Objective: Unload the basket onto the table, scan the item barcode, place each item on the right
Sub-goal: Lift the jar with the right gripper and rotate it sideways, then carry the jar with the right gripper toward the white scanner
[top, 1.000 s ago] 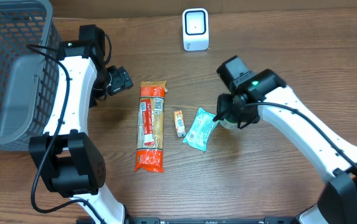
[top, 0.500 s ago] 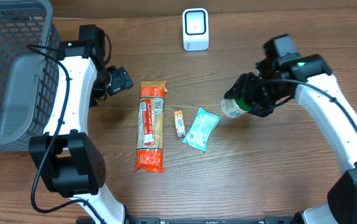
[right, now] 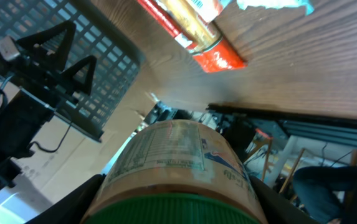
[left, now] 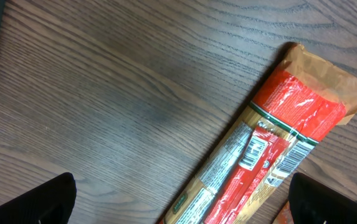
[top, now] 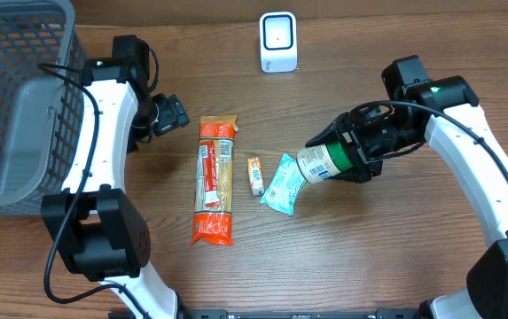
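One jar [top: 323, 162], green-lidded and paper-labelled, is held on its side above the tabletop [top: 395, 257]. It is clasped near its lid end by the right pincer [top: 353, 152], just beside a teal packet [top: 286, 183]. The pick-up is thus judged done. The scan itself is not, since the white scanner [top: 277, 42] stands well apart at the far edge. What is left, it is reckoned, is for the label's barcode to be brought round and shown to the scanner's face. Whether a barcode lies on the side now in view cannot be told.

A long pasta packet [top: 215, 177] and a small orange packet [top: 254, 175] lie flat on the tabletop. The left pincer [top: 172, 113] is spread wide and grasps nothing, hovering by the pasta packet's upper end. A grey mesh basket [top: 23, 53] is seen at the left edge; nothing is made out inside the part shown.
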You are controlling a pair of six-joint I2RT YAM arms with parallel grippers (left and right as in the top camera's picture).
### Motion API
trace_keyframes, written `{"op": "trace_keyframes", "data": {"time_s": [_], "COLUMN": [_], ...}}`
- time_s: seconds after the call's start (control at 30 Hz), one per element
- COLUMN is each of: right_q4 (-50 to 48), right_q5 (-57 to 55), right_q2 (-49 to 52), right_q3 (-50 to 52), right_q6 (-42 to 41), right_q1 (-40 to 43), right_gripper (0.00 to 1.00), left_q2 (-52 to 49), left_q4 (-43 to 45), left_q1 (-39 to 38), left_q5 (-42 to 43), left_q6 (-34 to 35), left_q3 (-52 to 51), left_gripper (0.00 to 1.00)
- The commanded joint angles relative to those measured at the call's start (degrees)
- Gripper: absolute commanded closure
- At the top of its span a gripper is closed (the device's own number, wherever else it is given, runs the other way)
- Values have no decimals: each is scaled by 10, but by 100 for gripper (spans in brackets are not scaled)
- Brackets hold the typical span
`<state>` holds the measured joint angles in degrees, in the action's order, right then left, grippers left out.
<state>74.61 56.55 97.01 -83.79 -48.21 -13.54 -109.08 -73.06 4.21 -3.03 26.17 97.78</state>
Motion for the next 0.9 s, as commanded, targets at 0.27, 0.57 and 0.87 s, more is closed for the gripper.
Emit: {"op": "trace_keyframes", "data": {"time_s": [0.27,0.57,0.87], "right_q4": [3,3,3], "right_q5": [178,191,195], "right_q2": [-10,-10,-10], "right_q3": [-13,-13,-13], "right_q6": [-31,-30,-30], "right_q1": [2,2,2], "right_gripper": [96,96,96], "left_q2": [11,11,11], "left_q4": [1,0,0], "left_q1": [-7,-6,-6], "left_q5": [0,-1,-1], "left_q6": [-4,-4,-4], "left_q3": [-2,-2,-2], "left_gripper": [0,0,0]}}
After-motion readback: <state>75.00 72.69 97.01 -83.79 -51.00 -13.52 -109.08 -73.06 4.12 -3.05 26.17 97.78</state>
